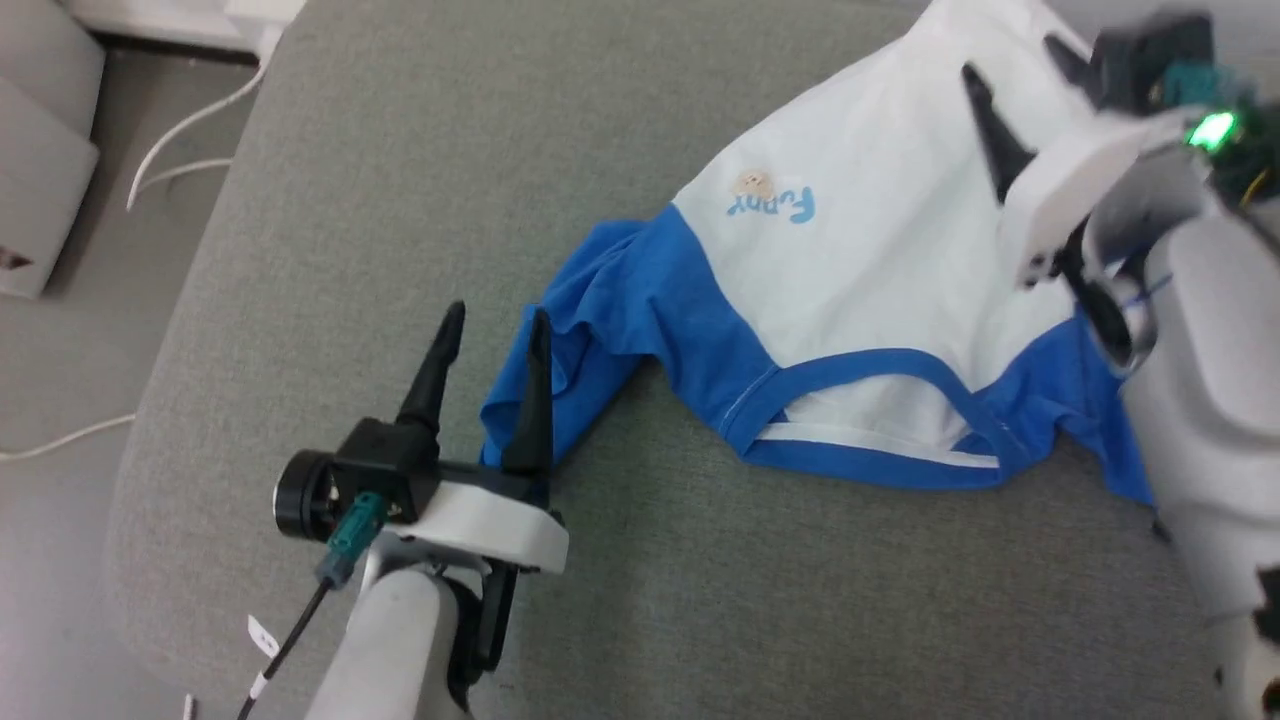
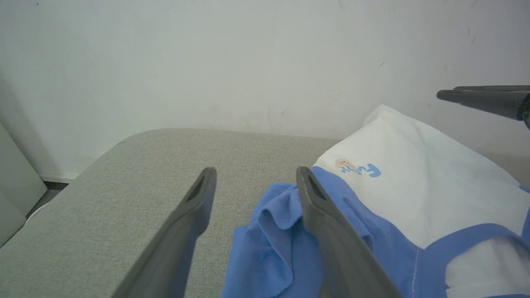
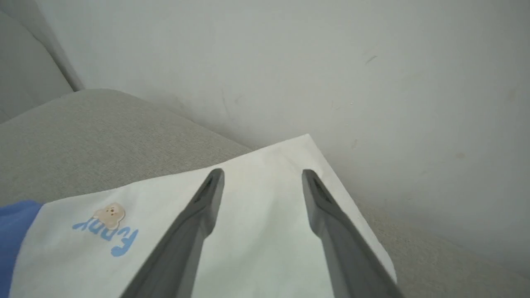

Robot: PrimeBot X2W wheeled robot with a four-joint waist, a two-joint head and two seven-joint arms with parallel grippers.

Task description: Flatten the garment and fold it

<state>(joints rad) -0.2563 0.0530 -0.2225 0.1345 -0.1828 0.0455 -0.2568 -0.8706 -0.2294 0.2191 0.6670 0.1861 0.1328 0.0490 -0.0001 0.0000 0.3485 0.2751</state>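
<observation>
A: How are your tools standing?
B: I'm seeing the left tool (image 1: 497, 315) spread apart over the bunched blue sleeve (image 1: 620, 300), the right tool (image 1: 1010, 55) gaping above the white body (image 1: 900, 230).
A: And the garment (image 1: 800, 290)?
B: It's lying rumpled across the grey cushion (image 1: 400, 150), on its right, collar (image 1: 870, 362) nearest me.

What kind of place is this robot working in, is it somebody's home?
Probably an indoor room, homelike or a test space: a grey upholstered cushion, like a sofa or bed, against a plain white wall, white cables trailing on the floor beside it, and a shirt lying on it.
</observation>
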